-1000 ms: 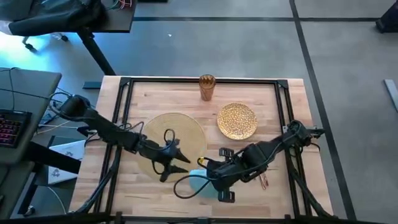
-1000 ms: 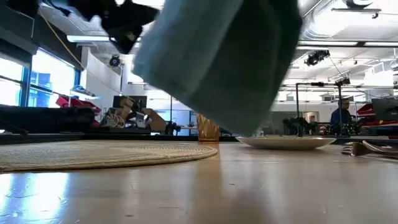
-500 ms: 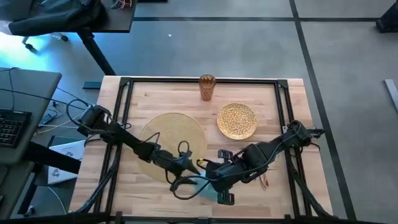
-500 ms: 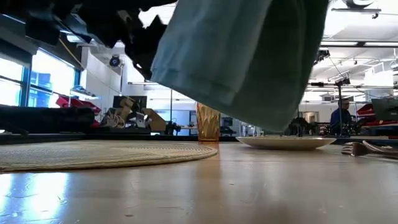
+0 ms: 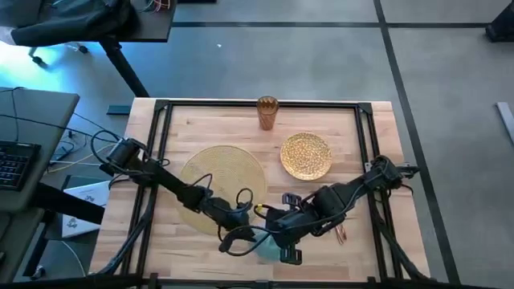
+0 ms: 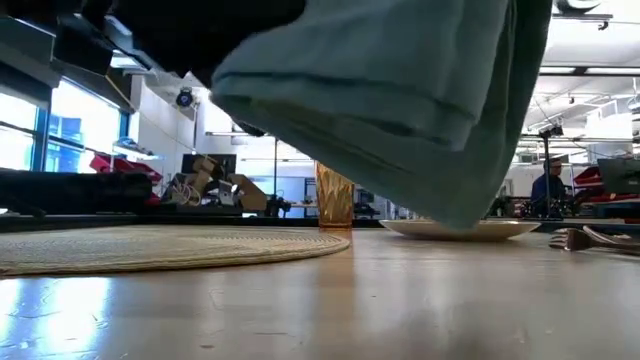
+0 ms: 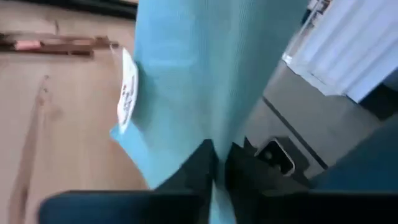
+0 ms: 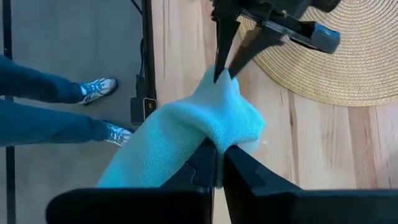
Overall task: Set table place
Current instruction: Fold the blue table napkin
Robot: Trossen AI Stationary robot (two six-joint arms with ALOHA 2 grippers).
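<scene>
both grippers pinch the teal napkin (image 5: pixel 265 246) above the bench (image 5: pixel 201 120) front edge — right gripper (image 8: pixel 219 152) clamped on its bunched middle, left gripper (image 7: pixel 221 163) closed on another fold. placemat (image 5: pixel 225 183), gold plate (image 5: pixel 306 155) and amber cup (image 5: pixel 267 112) lie behind.

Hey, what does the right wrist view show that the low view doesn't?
Only the right wrist view shows both pincers pinching the teal napkin: the right pincer shut on a fold, the left pincer shut on its far corner. It also shows a person's legs and sneakers beside the table.

Only the low view shows the amber cup, the gold plate and the cutlery at the right edge.

Both show the napkin lifted off the table and the woven placemat.
</scene>
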